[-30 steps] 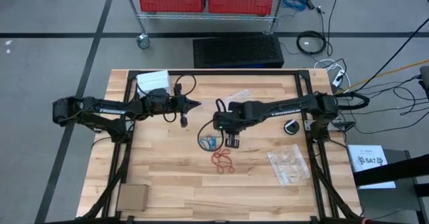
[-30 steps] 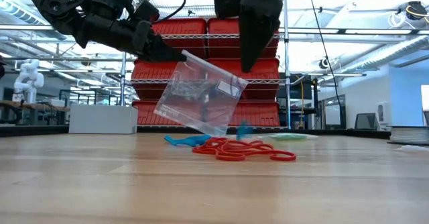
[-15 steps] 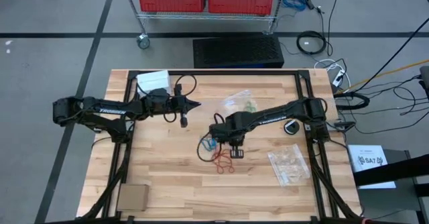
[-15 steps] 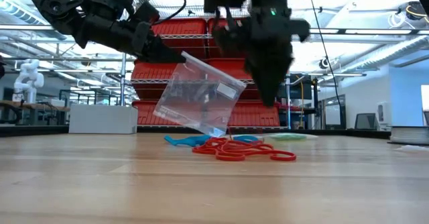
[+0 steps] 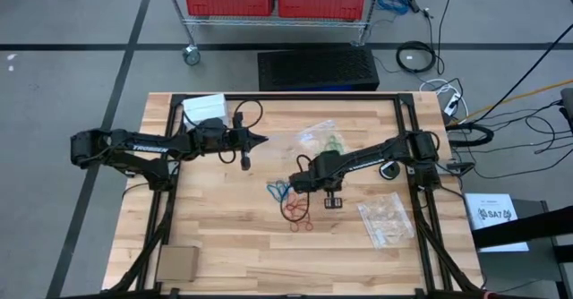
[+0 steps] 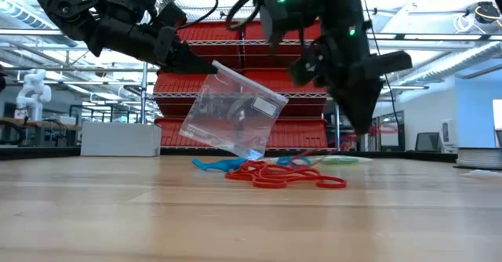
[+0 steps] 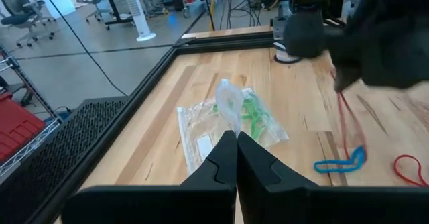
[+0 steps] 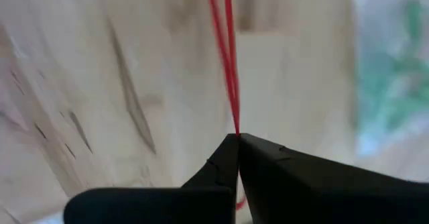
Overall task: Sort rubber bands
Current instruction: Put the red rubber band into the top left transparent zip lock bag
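Note:
Red rubber bands (image 5: 297,213) and blue ones (image 5: 277,190) lie in a loose pile mid-table, the red bands (image 6: 284,176) spread in front of the blue bands (image 6: 220,165) in the low view. My right gripper (image 5: 303,184) points steeply down just right of the pile, shut on one red band (image 8: 231,63). My left gripper (image 5: 261,139) stays high over the far left, shut on a clear plastic bag (image 6: 235,121) that hangs below it. A second clear bag (image 5: 322,139) with green bands inside lies flat on the table behind the pile. My left gripper pinches the clear bag's top corner (image 6: 216,67) between its two shut fingers, coming nearly level from the table's left. The bag hangs tilted below the fingertips, its lower corner (image 6: 252,154) just above the bands. My right gripper pinches a red band (image 8: 235,129) at the very ends of its fingers, slanting down from above. Two thin strands run straight from the tips (image 7: 343,110) down toward the table.
A third clear bag (image 5: 385,220) lies at the near right, a round black object (image 5: 389,169) by the right rail. A white box (image 5: 204,107) sits at the far left and a cardboard piece (image 5: 177,263) at the near left corner. Black frame rails border the tabletop.
My right gripper has come down toward the table, turned somewhat while still pointing steeply downward, and shifted toward the table's right beside the pile. The left gripper and its bag have kept still.

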